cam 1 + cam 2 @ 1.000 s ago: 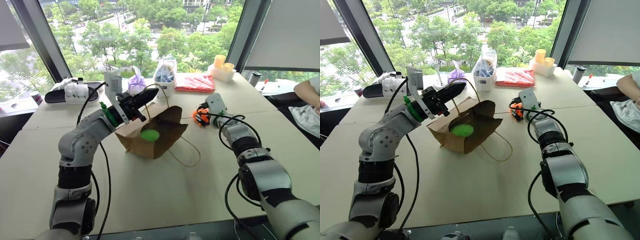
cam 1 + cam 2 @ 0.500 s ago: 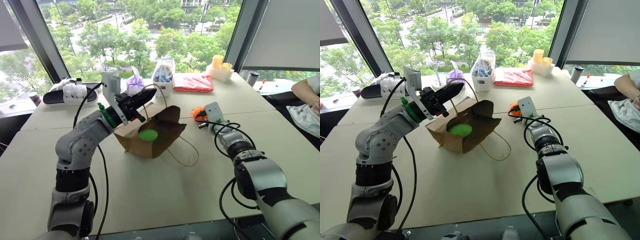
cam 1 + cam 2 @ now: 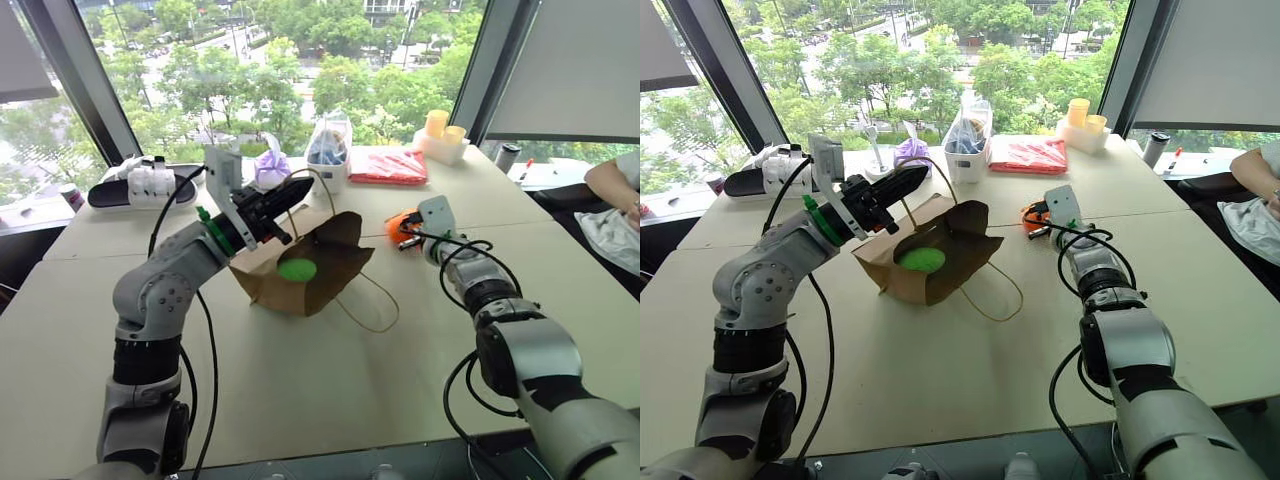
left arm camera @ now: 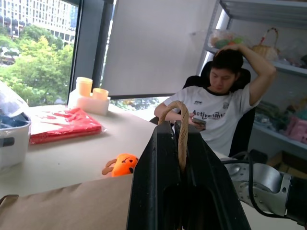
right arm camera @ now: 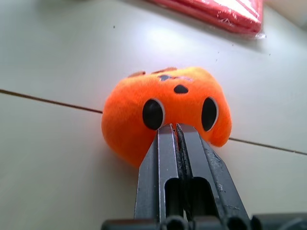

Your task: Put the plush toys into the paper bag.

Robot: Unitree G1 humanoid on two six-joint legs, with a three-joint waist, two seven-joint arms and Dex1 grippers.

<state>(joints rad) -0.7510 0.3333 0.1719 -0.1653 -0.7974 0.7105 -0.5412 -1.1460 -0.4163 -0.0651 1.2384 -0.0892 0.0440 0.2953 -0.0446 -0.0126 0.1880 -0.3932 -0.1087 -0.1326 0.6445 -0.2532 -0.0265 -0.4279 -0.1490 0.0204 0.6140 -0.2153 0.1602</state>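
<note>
The rounded bright green plush toy (image 3: 297,269) already lies inside the plain brown kraft paper bag (image 3: 305,275), whose tan cord handle (image 4: 182,129) the left gripper (image 4: 178,158) pinches with its jaws fully closed, lifting the mouth open. The right gripper (image 5: 175,143) has its jaws nearly together, just in front of the lumpy orange plush toy (image 5: 165,108) on the table, well right of the bag. Next (as I judge it) comes an opening of the right jaws and a grasp around the orange toy. The pale beige table (image 3: 300,380) stands before tall windows; a person (image 4: 218,110) sits beyond.
</note>
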